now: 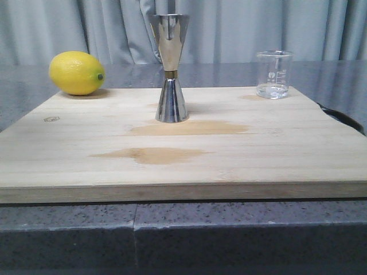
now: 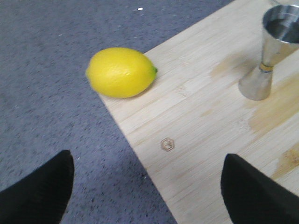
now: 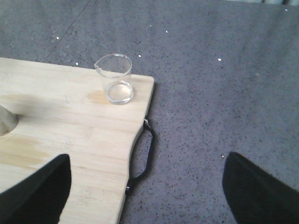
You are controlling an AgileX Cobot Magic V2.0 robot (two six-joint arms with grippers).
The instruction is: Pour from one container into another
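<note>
A small clear glass beaker [image 1: 274, 74] with white marks stands upright at the back right corner of the wooden board [image 1: 183, 154]. The right wrist view shows that beaker [image 3: 117, 80] with its lip, well ahead of my right gripper [image 3: 147, 191], which is open and empty above the board's edge. The tall steel jigger [image 1: 170, 69] with a brass band at its waist stands upright at the board's middle back, and the jigger [image 2: 271, 51] also shows in the left wrist view. My left gripper [image 2: 148, 191] is open and empty over the board's left edge. Neither gripper appears in the front view.
A yellow lemon [image 1: 76, 73] lies at the board's back left corner, near the jigger's left side. A black handle [image 3: 142, 156] sticks out of the board's right edge. Damp patches [image 1: 152, 153] mark the board's middle. Grey speckled counter [image 3: 224, 93] surrounds the board.
</note>
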